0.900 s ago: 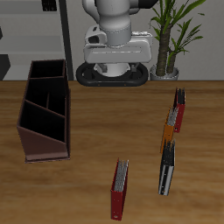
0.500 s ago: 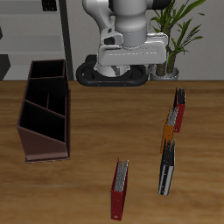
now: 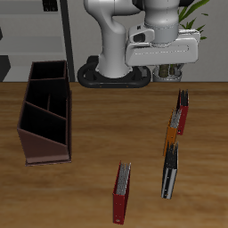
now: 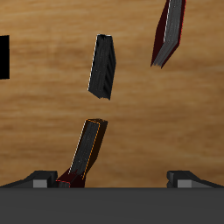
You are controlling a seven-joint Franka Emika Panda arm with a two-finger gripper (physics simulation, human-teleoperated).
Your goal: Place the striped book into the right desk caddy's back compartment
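The arm has swung over above the books. Its end effector point(image 4: 114, 178) is wide open, holding nothing. The striped book point(image 3: 169, 174) stands near the table's point(image 3: 98, 134) front edge, far from the desk caddy point(image 3: 44, 120). Grabbing probably comes next.

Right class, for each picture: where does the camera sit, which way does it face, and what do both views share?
Exterior view: high before the wooden table, facing the white robot arm, its claw and the dark reddish-brown wooden desk caddy.
Wrist view: on the claw, looking down at the table; only its open fingertips show.
Shared: the thin black-and-white striped book and the orange book.
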